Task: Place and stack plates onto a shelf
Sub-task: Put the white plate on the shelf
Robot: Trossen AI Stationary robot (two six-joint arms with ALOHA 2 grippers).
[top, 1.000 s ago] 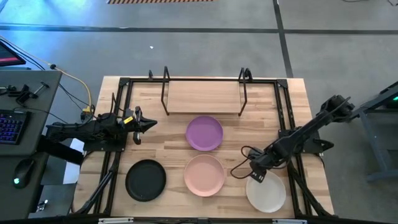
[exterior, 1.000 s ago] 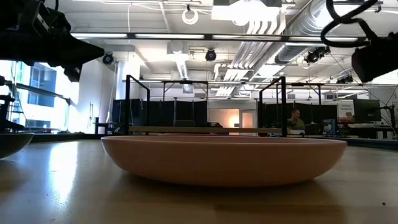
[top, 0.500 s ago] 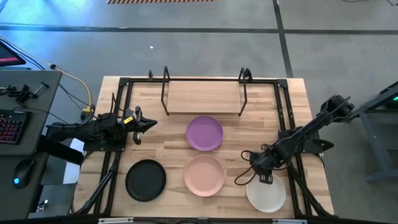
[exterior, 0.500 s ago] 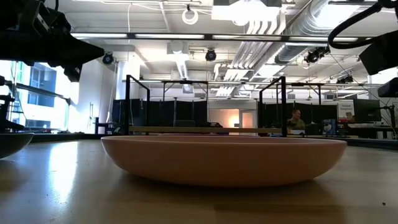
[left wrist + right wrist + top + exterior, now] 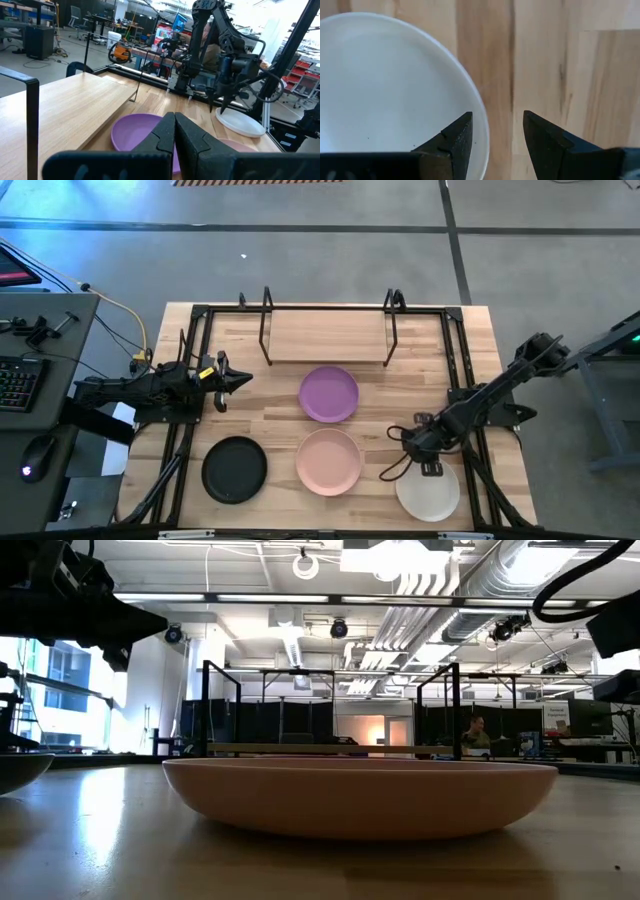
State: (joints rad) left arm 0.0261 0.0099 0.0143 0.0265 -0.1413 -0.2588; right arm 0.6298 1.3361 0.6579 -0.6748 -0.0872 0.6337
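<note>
Four plates lie on the wooden table: purple (image 5: 329, 394), pale pink (image 5: 328, 461), black (image 5: 234, 470) and cream-white (image 5: 428, 492). The shelf (image 5: 327, 335) stands at the far edge with nothing on it. My right gripper (image 5: 429, 467) points down, open, over the white plate's far-left rim (image 5: 481, 127). One finger (image 5: 455, 142) stands over the plate's inside and the other (image 5: 545, 142) over bare table; I see no touch. My left gripper (image 5: 240, 380) is shut and empty at the table's left, pointing toward the purple plate (image 5: 135, 132).
Black metal frame rails (image 5: 190, 360) run along the table's left and right sides. The shelf's wire uprights (image 5: 266, 320) stand at its two ends. A cable loops (image 5: 395, 465) between the pink and white plates. A desk with a keyboard (image 5: 20, 380) stands left of the table.
My right gripper has gone a little toward the table's right edge and now stands over the white plate's rim. The plates have kept still.
</note>
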